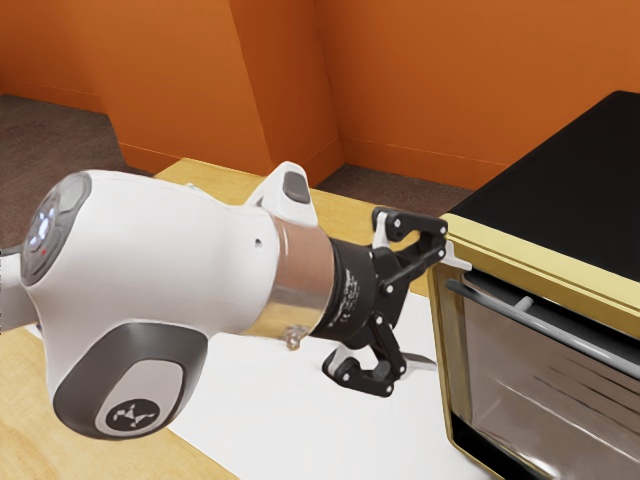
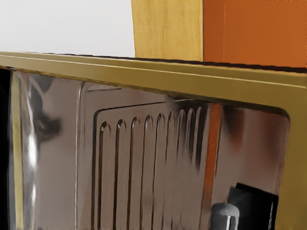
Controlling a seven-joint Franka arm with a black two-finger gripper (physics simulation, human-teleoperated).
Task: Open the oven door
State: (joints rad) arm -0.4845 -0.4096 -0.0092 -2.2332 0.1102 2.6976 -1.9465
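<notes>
While the tool (image 1: 446,313) stands open, its fingers spread well apart with nothing gripped, the upper finger (image 1: 457,258) overlaps the front trim (image 1: 540,267) of the oven (image 1: 590,190) in the exterior view; whether it touches, I cannot tell. The lower finger (image 1: 418,362) hangs short of the front, over the white sheet (image 1: 270,400). Just beside the tool, toward the exterior view's right, the handle (image 1: 575,332) runs along the top of the door (image 1: 570,400), which looks shut. Through its window (image 2: 144,191), in the wrist view, dark ribs (image 2: 134,158) show. Farther out lie the wooden counter (image 1: 195,180) and the orange wall (image 1: 170,60).

I judge the step in hand to be the approach: the handle is within reach but free, and no opening has begun. The next move calls for lining the fingers up with the handle, one on each side, easing in until it lies between them, then closing and drawing the door outward. The upper finger sits so close to the trim that pushing straight in could jam it there, so a small shift clear of it seems wise first.
</notes>
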